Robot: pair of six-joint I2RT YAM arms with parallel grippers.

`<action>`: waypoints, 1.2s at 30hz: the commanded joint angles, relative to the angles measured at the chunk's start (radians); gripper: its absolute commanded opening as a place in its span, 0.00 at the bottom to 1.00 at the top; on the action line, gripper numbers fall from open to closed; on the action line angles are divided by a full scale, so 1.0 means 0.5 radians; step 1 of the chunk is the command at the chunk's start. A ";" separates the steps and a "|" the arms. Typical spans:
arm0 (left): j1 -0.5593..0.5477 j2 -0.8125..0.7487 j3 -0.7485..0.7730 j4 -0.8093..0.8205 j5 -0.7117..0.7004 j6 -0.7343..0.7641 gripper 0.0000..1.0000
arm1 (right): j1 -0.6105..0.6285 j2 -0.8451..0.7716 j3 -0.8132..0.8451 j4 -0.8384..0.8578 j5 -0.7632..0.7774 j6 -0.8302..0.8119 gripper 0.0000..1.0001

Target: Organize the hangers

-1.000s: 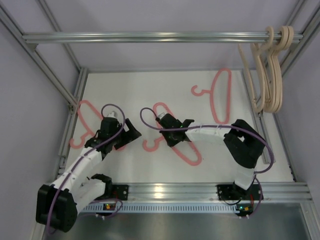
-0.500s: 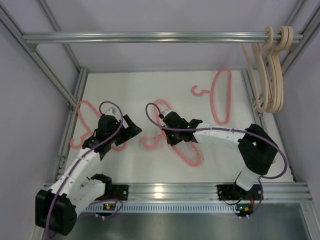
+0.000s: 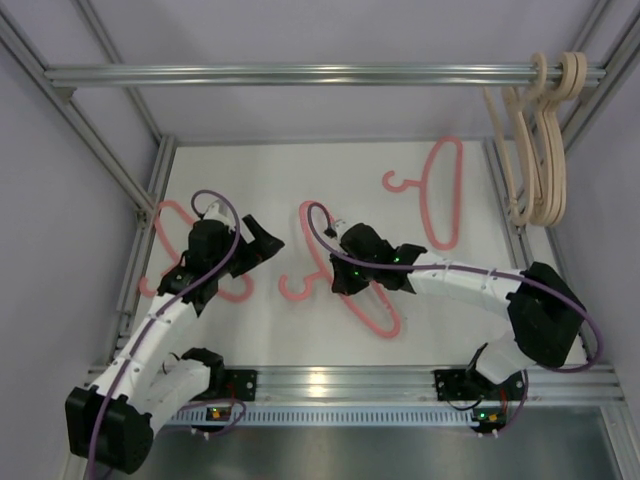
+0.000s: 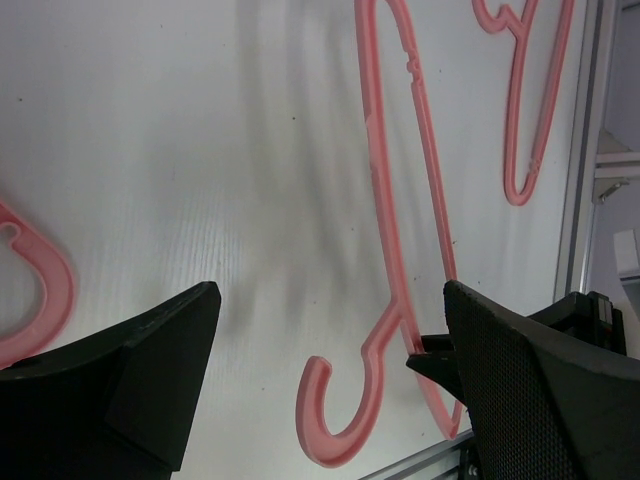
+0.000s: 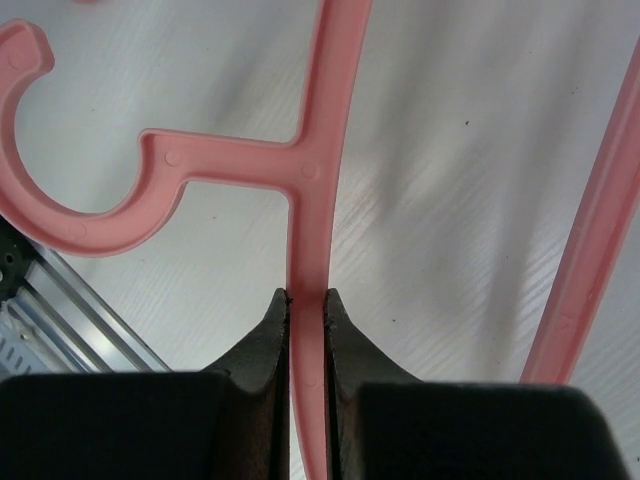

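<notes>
Two pink hangers lie on the white floor. One lies at the left [image 3: 165,225], one at the back right [image 3: 443,190], and a third is held above the floor in the middle [image 3: 378,312]. My right gripper [image 3: 348,282] is shut on the middle hanger; in the right wrist view its jaws [image 5: 305,300] pinch the hanger's bar [image 5: 315,120] just below the neck, the hook [image 5: 60,190] up and to the left. My left gripper [image 3: 266,243] stands open beside it, nothing between its fingers [image 4: 330,330]. The same hanger's hook [image 4: 335,425] lies ahead of the left gripper. Several beige hangers [image 3: 540,150] hang on the rail at the right.
A silver rail [image 3: 300,73] spans the top of the frame. Aluminium posts stand along the left [image 3: 140,230] and right [image 3: 515,240] edges of the white floor [image 3: 300,180]. A metal rail [image 3: 400,378] runs along the near edge by the arm bases.
My right arm's elbow has swung to the right and stretched out, its wrist shifting a little right, still gripping the middle hanger. The left gripper has edged slightly towards the back.
</notes>
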 commanded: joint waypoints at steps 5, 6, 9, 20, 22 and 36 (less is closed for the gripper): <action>-0.007 0.083 0.060 0.175 0.137 -0.052 0.97 | -0.021 -0.158 -0.053 0.289 -0.118 0.040 0.00; -0.007 0.092 0.060 0.179 0.131 -0.051 0.97 | -0.017 -0.161 -0.053 0.292 -0.128 0.043 0.00; -0.004 0.132 0.057 0.221 0.137 -0.042 0.97 | -0.021 -0.177 -0.050 0.302 -0.125 0.027 0.00; -0.007 0.242 0.100 0.314 0.226 -0.064 0.97 | -0.017 -0.260 -0.142 0.421 -0.256 0.095 0.00; -0.007 0.242 0.121 0.323 0.223 -0.061 0.97 | -0.020 -0.293 -0.148 0.440 -0.260 0.092 0.00; -0.007 0.402 0.164 0.513 0.223 -0.150 0.95 | -0.017 -0.358 -0.197 0.544 -0.388 0.098 0.00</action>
